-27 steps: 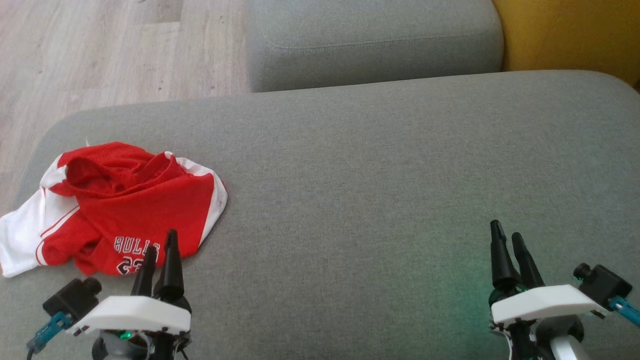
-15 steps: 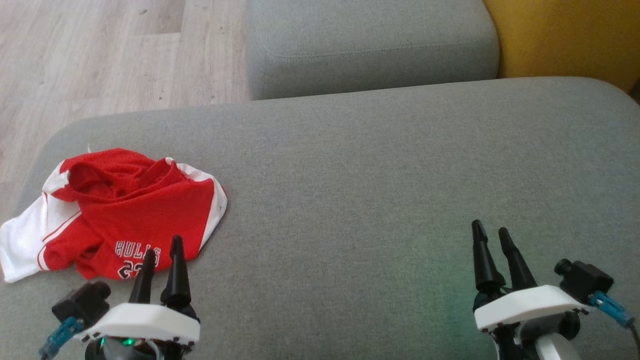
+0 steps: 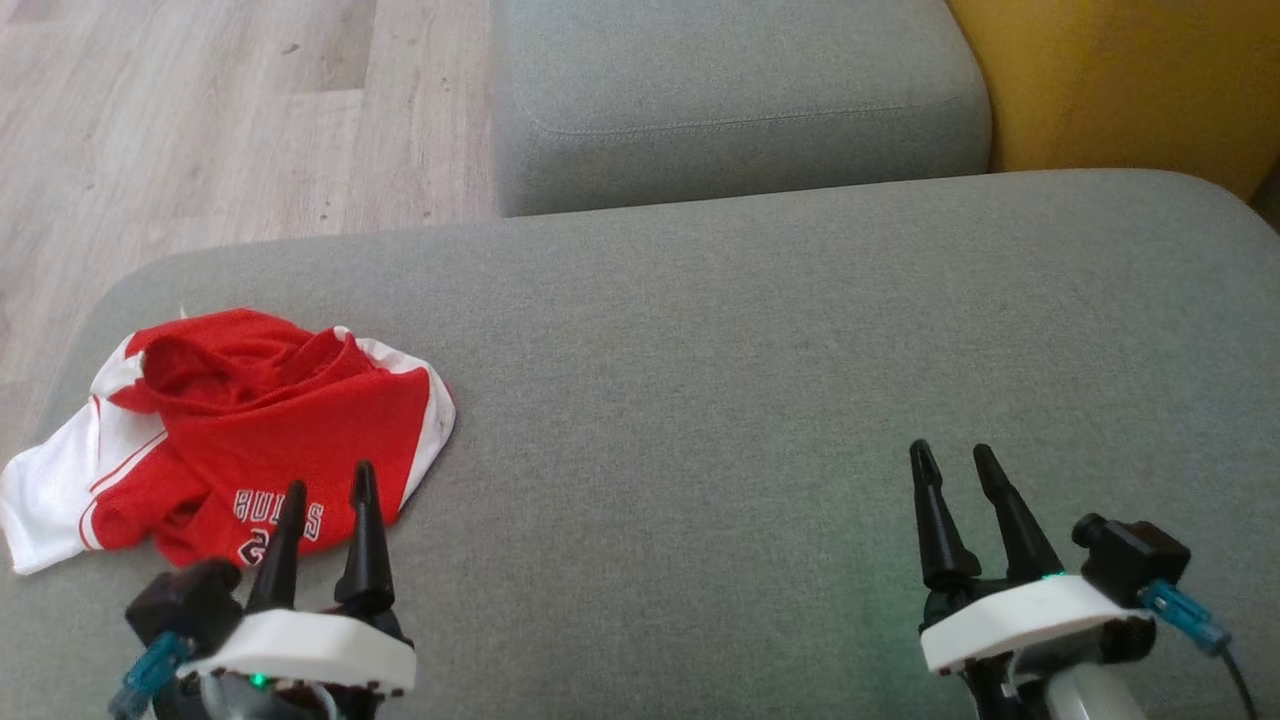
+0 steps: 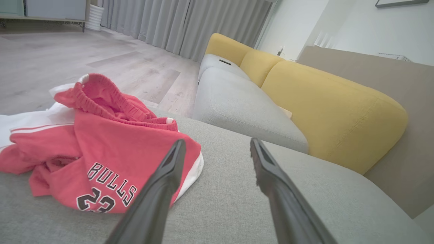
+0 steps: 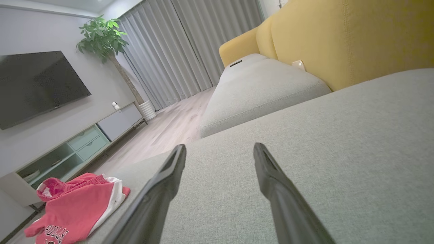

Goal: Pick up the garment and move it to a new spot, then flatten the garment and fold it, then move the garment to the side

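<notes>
1. Left wrist view: red-and-white Bulls shorts point(image 4: 101, 149), elastic waistband up, "BULLS 23" readable. Right wrist view: TV point(image 5: 37, 84) and potted plant point(image 5: 101, 34) beyond the shorts.
2. Left pincer point(image 3: 329, 477) spread, holding nothing, at the shorts' near edge; contact unclear. Right pincer point(image 3: 950, 448) spread, holding nothing, well right of the shorts.
3. Shorts lie crumpled on the grey sofa cushion point(image 3: 700, 350).
</notes>
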{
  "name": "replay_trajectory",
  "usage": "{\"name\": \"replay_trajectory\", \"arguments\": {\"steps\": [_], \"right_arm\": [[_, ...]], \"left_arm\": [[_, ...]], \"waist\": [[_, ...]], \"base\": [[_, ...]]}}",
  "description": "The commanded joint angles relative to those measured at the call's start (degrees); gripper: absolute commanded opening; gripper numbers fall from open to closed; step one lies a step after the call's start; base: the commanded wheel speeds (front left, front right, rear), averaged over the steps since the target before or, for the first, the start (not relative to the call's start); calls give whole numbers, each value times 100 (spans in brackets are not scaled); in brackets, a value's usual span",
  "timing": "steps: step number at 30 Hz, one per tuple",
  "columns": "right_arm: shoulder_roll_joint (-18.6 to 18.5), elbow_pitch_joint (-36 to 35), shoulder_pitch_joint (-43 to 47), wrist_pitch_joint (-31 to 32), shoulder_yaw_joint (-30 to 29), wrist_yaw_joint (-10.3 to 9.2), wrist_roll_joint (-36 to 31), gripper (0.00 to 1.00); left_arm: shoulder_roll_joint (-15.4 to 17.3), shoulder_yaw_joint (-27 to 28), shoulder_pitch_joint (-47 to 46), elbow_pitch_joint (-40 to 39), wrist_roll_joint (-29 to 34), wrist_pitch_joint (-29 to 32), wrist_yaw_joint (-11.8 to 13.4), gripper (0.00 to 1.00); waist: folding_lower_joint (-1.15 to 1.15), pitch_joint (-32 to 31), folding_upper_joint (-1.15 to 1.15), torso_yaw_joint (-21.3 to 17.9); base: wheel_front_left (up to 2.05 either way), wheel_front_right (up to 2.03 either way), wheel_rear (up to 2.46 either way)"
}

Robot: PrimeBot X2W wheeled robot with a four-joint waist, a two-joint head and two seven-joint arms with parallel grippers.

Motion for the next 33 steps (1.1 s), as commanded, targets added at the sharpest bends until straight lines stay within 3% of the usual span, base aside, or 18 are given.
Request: {"name": "replay_trajectory", "arguments": {"steps": [1,23,33], "right_arm": [[-43,-237,-307,-103,154,34,-225,100],[-52,73,-339,-474,12,42,-1633,100],[-54,106,-381,-590,54,44,-2126,100]], "left_arm": [[76,87,-132,-259,236,-83,52,100],[91,-28,23,-277,1684,-457,74,100],[95,-67,25,-172,1987,-573,76,100]], "waist": [[0,-1,0,1],[0,-6,0,-54],[0,2,0,-38]], "base": [[0,0,0],[0,0,0],[0,0,0]]}}
